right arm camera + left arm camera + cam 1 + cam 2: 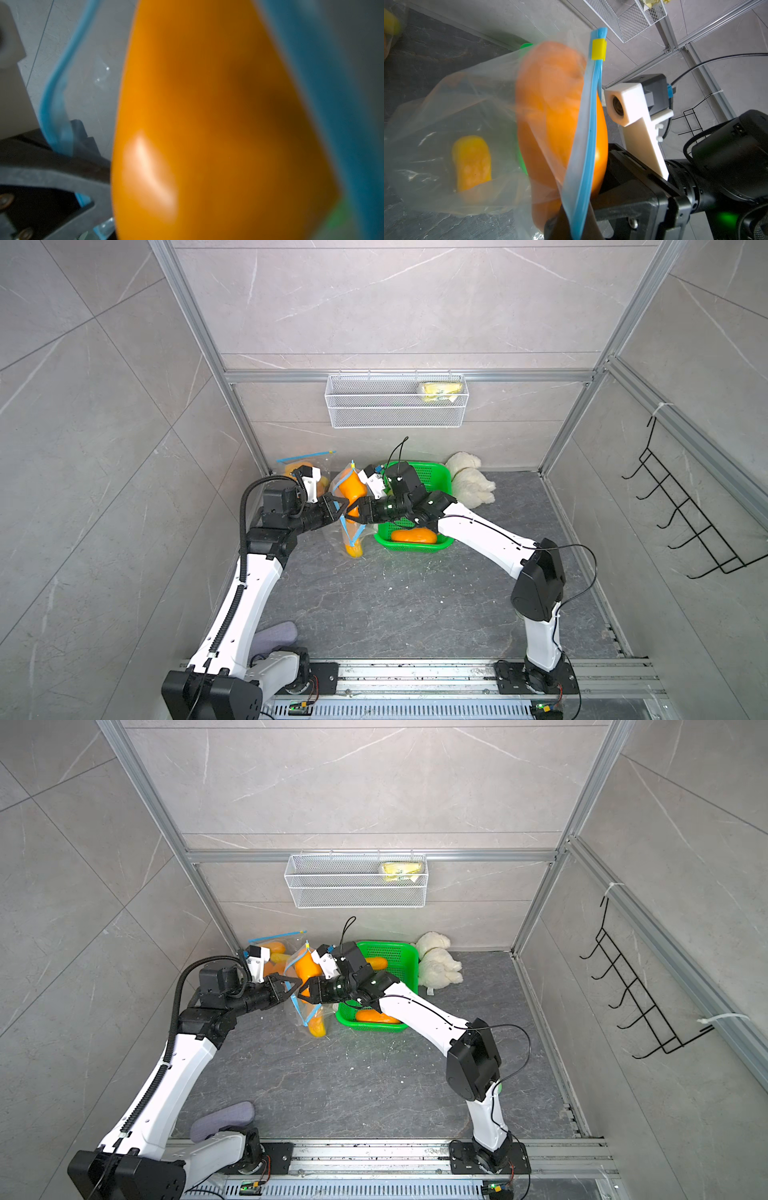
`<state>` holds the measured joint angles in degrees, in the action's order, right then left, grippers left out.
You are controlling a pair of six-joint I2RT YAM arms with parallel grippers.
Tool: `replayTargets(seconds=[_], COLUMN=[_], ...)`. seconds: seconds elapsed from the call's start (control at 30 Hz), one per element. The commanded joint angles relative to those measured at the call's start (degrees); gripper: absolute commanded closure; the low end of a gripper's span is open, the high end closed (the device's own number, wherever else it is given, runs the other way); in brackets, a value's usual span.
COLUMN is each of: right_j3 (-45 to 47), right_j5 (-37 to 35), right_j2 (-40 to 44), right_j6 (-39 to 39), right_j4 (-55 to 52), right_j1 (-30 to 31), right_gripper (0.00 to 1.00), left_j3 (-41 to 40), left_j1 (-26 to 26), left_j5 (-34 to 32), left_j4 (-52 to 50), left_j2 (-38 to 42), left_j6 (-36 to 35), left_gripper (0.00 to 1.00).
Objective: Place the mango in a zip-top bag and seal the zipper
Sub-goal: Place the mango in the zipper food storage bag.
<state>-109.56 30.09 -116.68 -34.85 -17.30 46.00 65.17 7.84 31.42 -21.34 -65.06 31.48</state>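
Observation:
In both top views an orange mango (352, 489) (306, 969) stands halfway into the mouth of a clear zip-top bag (332, 531) with a blue zipper strip (588, 133) and a yellow slider (599, 49). My left gripper (338, 506) (575, 224) is shut on the blue zipper edge, holding the mouth up. From the other side my right gripper (355, 510) is part open beside the mango's lower end. The mango (207, 124) fills the right wrist view and hides the jaws there. A yellow fruit (471, 162) lies deeper in the bag.
A green basket (415, 546) with another orange fruit (413, 536) stands just right of the bag. Beyond it lies a white plush toy (469, 481). A second bag (303, 460) leans at the back left. A wire basket (395, 414) hangs on the back wall.

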Motion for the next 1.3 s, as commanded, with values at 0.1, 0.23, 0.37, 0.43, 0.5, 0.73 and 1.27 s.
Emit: replayTargets(seconds=[0.1,0.23,0.37,0.43,0.5,0.73,1.27], right_j3=[-4.8,-2.9,-1.1,-0.5,-0.1,1.0,1.2], right_j5=[-1.5,-3.8,-5.1,-6.1,-6.9,-7.3,-11.7], right_j2=[-4.8,-3.1,0.3,1.9,3.0,1.7,1.2], right_j6=[-0.1,1.7,3.3,4.3,5.1,4.5,8.1], right_j4=[-0.8,-0.4,-0.1,-0.8,-1.2,-0.6,0.9], right_j1=[0.2,0.1,0.1,0.1,0.1,0.1,2.2], right_gripper=[0.37,0.21,0.19,0.19,0.19,0.45,0.53], left_j3=[-0.1,0.7,1.4,1.7,1.6,3.5,4.5], left_j1=[0.4,0.3,0.3,0.3,0.3,0.3,0.2], left_j5=[0.5,-0.8,-3.8,-4.2,-4.1,-4.4,-5.2], left_j4=[-0.8,-1.9,-3.2,-3.0,-1.8,-1.1,1.2], left_j2=[1.3,0.2,-0.9,-1.2,-1.3,-0.9,-0.4], left_j6=[-0.1,0.2,1.5,2.5,4.0,6.3,9.4], left_gripper=[1.00,1.00,1.00,1.00,1.00,1.00,1.00])
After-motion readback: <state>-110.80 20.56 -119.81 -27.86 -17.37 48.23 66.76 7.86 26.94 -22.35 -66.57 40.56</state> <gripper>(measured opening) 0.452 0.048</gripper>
